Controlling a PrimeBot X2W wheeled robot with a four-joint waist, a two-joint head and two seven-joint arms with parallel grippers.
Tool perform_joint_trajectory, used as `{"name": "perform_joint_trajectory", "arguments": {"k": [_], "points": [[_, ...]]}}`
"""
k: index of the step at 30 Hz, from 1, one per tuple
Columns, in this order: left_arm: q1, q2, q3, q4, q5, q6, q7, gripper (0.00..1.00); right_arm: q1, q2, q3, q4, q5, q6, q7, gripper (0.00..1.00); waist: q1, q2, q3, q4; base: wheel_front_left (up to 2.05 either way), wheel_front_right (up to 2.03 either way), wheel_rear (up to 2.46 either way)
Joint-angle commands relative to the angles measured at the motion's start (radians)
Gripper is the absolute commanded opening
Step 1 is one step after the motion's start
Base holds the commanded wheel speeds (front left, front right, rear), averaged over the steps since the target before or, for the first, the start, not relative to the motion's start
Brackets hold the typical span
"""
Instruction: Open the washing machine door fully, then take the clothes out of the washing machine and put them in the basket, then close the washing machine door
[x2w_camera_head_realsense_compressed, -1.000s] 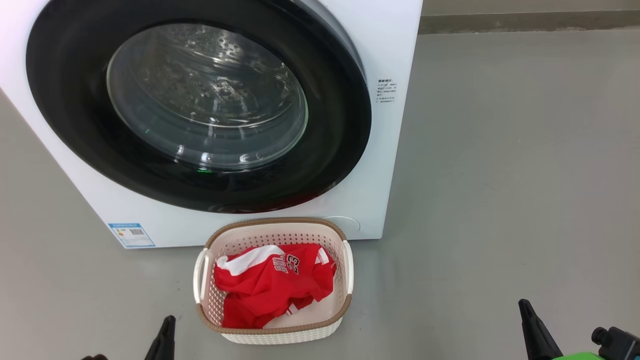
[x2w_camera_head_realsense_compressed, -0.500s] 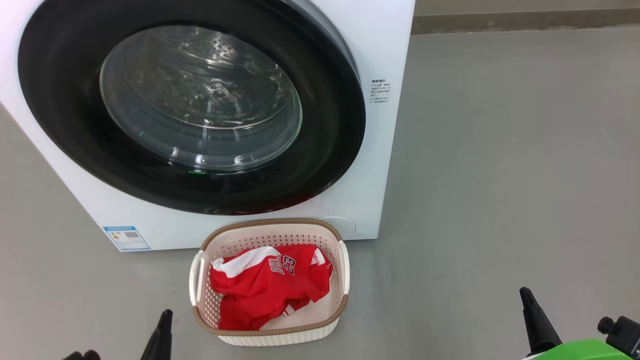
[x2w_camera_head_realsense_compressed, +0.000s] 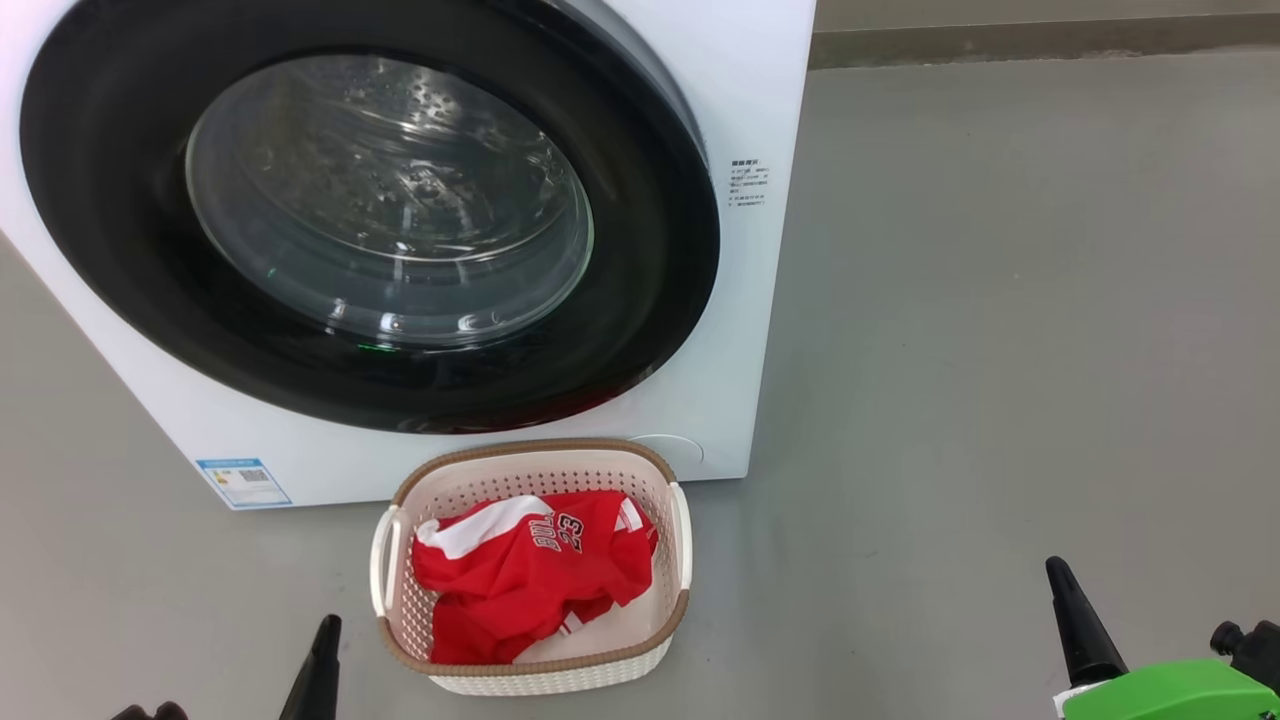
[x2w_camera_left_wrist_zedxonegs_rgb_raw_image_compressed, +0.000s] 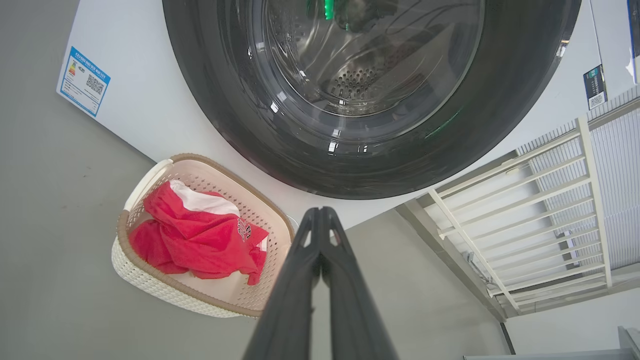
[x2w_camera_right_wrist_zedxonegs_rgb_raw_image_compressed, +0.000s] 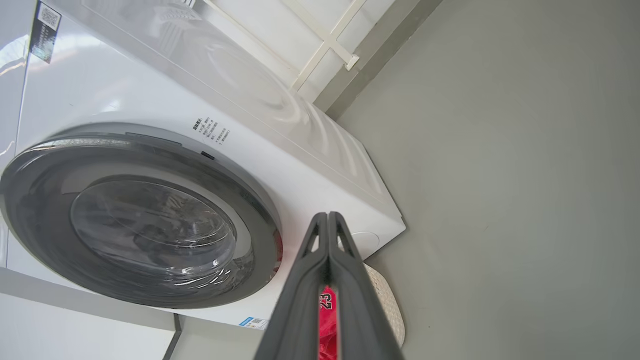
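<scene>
The white washing machine (x2w_camera_head_realsense_compressed: 765, 90) stands on the floor with its black-rimmed door (x2w_camera_head_realsense_compressed: 655, 260) lying against its front. The steel drum shows through the glass window (x2w_camera_head_realsense_compressed: 390, 200). The cream basket (x2w_camera_head_realsense_compressed: 540, 450) sits on the floor just in front of the door. The red clothes (x2w_camera_head_realsense_compressed: 520, 585) lie in it, with the number 23 facing up. My left gripper (x2w_camera_head_realsense_compressed: 328, 630) is low beside the basket's left side, shut with nothing in it (x2w_camera_left_wrist_zedxonegs_rgb_raw_image_compressed: 320, 212). My right gripper (x2w_camera_head_realsense_compressed: 1055, 572) is far to the basket's right, also shut and holding nothing (x2w_camera_right_wrist_zedxonegs_rgb_raw_image_compressed: 327, 217).
Grey floor (x2w_camera_head_realsense_compressed: 1000, 350) stretches wide to the right of the machine. A skirting strip (x2w_camera_head_realsense_compressed: 1040, 40) runs along the back wall. A white railing (x2w_camera_left_wrist_zedxonegs_rgb_raw_image_compressed: 540, 200) stands beside the machine. A blue label (x2w_camera_head_realsense_compressed: 243, 482) marks the machine's lower left corner.
The whole head picture has slid a little left, so the camera moved. My right gripper stands slightly higher in the view. Door, basket and clothes stay as they were.
</scene>
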Motion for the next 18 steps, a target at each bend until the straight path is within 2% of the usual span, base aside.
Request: {"name": "perform_joint_trajectory", "arguments": {"k": [1, 18], "points": [[-0.052, 0.009, 0.027, -0.028, -0.027, -0.004, 0.006, 0.00, -0.047, -0.007, 0.006, -0.028, 0.026, 0.000, 0.007, 0.00, -0.0001, 0.0000, 0.000, -0.002, 0.00, 0.00, 0.00], [-0.072, -0.003, 0.051, -0.031, -0.186, -0.005, 0.052, 0.00, -0.078, -0.007, -0.006, -0.038, 0.176, -0.001, 0.054, 0.00, -0.0001, 0.0000, -0.002, -0.017, 0.00, 0.00, 0.00]]}}
